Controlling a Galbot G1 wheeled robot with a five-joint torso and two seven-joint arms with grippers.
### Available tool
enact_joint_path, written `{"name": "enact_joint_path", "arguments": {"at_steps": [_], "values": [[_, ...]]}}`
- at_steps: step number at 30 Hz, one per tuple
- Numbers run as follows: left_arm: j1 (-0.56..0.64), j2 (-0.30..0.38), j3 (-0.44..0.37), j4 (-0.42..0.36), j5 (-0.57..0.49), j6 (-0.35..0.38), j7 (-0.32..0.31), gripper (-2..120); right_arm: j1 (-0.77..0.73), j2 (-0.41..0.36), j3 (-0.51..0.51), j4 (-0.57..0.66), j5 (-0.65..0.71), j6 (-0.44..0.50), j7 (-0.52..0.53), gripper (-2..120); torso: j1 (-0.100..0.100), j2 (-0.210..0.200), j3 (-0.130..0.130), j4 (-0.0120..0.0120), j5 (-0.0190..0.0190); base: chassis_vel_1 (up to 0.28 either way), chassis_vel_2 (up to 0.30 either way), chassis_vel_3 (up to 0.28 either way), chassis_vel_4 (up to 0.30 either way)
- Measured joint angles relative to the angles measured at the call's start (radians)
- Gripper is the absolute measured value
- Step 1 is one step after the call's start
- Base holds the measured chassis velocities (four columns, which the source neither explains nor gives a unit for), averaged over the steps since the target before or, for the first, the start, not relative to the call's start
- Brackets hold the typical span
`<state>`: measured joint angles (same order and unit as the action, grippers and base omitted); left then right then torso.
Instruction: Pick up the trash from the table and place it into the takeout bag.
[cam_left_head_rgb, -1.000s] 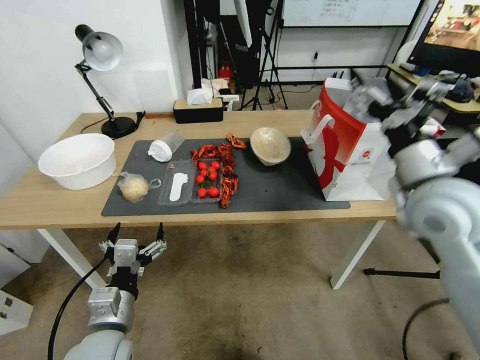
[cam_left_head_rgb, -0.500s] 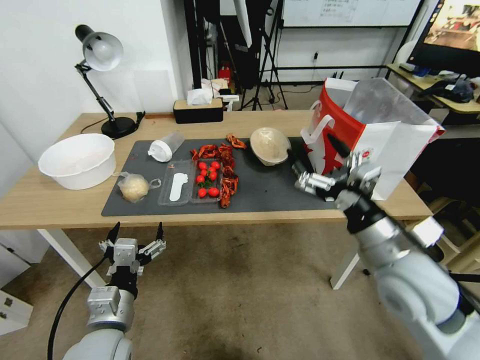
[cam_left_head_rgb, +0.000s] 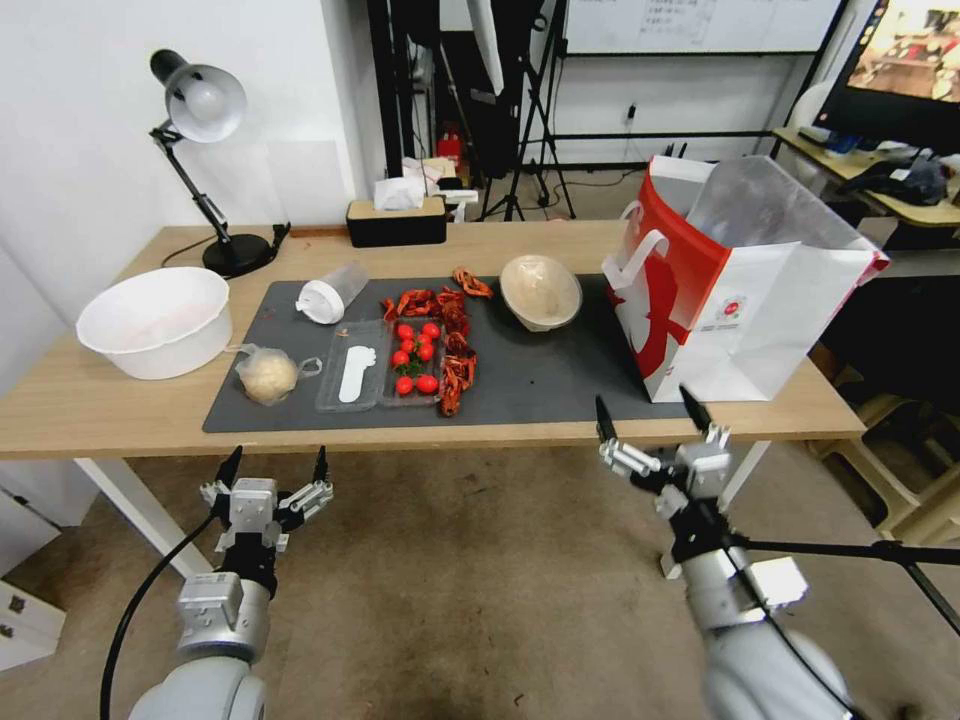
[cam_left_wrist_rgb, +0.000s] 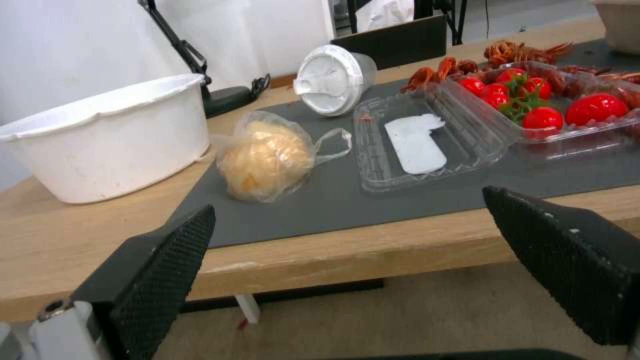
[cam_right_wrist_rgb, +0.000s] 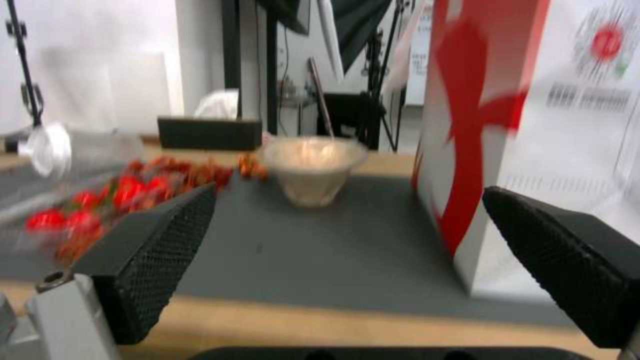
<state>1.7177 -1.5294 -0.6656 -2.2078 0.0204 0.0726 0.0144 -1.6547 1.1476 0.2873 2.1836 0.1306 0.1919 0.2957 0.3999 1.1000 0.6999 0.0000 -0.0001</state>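
Though blurred here—apparently red-sided takeout bag (cam_right_wrist_rgb: 533, 125)

No legible text; small red logo on takeout bag (cam_left_head_rgb: 735, 320)

Both end effectors are held in front of the counter's (cam_left_head_rgb: 120, 415) near edge, left end effector (cam_left_head_rgb: 272, 468) and right end effector (cam_left_head_rgb: 652, 420) with fingers spread, open floor around them. On the mat (cam_left_head_rgb: 540, 385), a bare strip lies between the beige bowl (cam_left_head_rgb: 540, 290) and the takeout bag (cam_left_head_rgb: 725, 285). The white tub (cam_left_head_rgb: 155, 320), bagged lump (cam_left_head_rgb: 266, 375) and tomato tray (cam_left_head_rgb: 385, 365) crowd the left half. The desk lamp (cam_left_head_rgb: 205, 150) stands over the far left corner.
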Motion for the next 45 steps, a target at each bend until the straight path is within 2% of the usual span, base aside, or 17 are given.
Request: {"name": "enact_joint_path", "arguments": {"at_steps": [3, 20, 31, 34, 38, 39, 41, 42, 45], "values": [[-0.001, 0.002, -0.001, 0.003, -0.001, 0.0, 0.0, 100, -0.007, 0.017, -0.034, -0.037, -0.024, 0.014, 0.017, 100, 0.0, 0.0, 0.0, 0.0001, 0.0, 0.0, 0.0, 0.0, 0.0], [-0.002, 0.003, -0.002, 0.008, -0.002, -0.002, -0.001, 100, -0.004, 0.031, -0.056, -0.111, -0.027, 0.027, 0.047, 100, 0.0, 0.0, 0.0, 0.0, 0.0001, 0.0, 0.0, 0.0, 0.0], [-0.003, 0.002, -0.002, 0.009, -0.002, -0.002, -0.001, 100, 0.009, 0.027, -0.056, -0.103, -0.019, 0.024, 0.048, 97, 0.0, 0.0, 0.0, 0.0, 0.0, 0.0, 0.0, 0.0, 0.0], [-0.001, 0.002, -0.002, 0.009, -0.002, -0.004, -0.001, 100, 0.026, 0.021, -0.055, -0.086, 0.007, -0.003, 0.057, 97, 0.0, 0.0, 0.0, -0.0001, 0.0, 0.0, 0.0, 0.0, 0.0], [0.001, 0.0, -0.001, 0.006, 0.0, -0.005, -0.001, 100, 0.185, 0.001, -0.092, -0.043, 0.175, -0.149, 0.146, 95, 0.0, 0.0, 0.0, 0.0002, 0.0002, 0.0, 0.0, 0.0, 0.0], [0.001, 0.0, -0.001, 0.006, 0.0, -0.005, -0.001, 100, 0.185, 0.001, -0.092, -0.043, 0.175, -0.149, 0.146, 95, 0.0, 0.0, 0.0, 0.0002, 0.0002, 0.0, 0.0, 0.0, 0.0], [0.004, -0.003, 0.0, 0.003, 0.003, -0.006, -0.001, 100, 0.279, -0.012, -0.122, -0.041, 0.316, -0.221, 0.174, 95, 0.0, 0.0, 0.0, -0.0002, 0.0001, 0.0, 0.0, 0.0, 0.0], [0.004, -0.003, 0.0, 0.003, 0.003, -0.006, -0.001, 100, 0.279, -0.012, -0.122, -0.041, 0.316, -0.221, 0.174, 95, 0.0, 0.0, 0.0, -0.0002, 0.0001, 0.0, 0.0, 0.0, 0.0], [0.009, -0.006, -0.004, -0.001, 0.005, -0.008, -0.001, 100, 0.469, -0.011, -0.184, -0.127, 0.576, -0.268, 0.211, 95, 0.0, 0.0, 0.0, -0.0001, 0.0, 0.0, 0.0, 0.0, 0.0]]}}
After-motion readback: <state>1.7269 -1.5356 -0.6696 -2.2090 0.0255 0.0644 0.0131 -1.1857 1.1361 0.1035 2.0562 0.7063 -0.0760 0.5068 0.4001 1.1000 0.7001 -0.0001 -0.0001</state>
